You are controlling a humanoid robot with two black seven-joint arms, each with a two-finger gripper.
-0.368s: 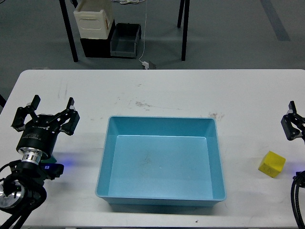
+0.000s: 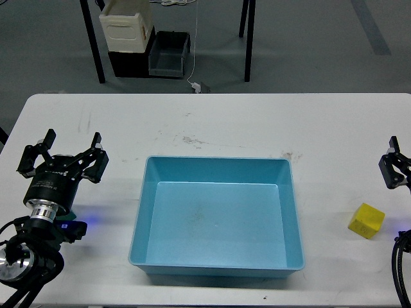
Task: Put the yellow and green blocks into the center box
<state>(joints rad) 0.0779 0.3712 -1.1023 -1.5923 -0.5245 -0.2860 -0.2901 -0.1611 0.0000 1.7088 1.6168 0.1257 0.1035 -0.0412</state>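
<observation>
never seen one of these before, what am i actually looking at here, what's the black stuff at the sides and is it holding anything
This is a single picture taken from a humanoid robot's own head, looking forward and down at a white table. The black parts at the edges are its two arms. The left gripper, the two-fingered claw at the end of the left arm, has its fingers spread open and holds nothing. The right gripper only pokes in at the right edge, so I cannot tell whether it is open or shut.

In the middle of the table sits a blue box, with nothing inside. A yellow block lies on the table to its right, near the right gripper. The job also names a green block, but none is clearly visible here. Beyond the table are floor, table legs and some storage bins.
</observation>
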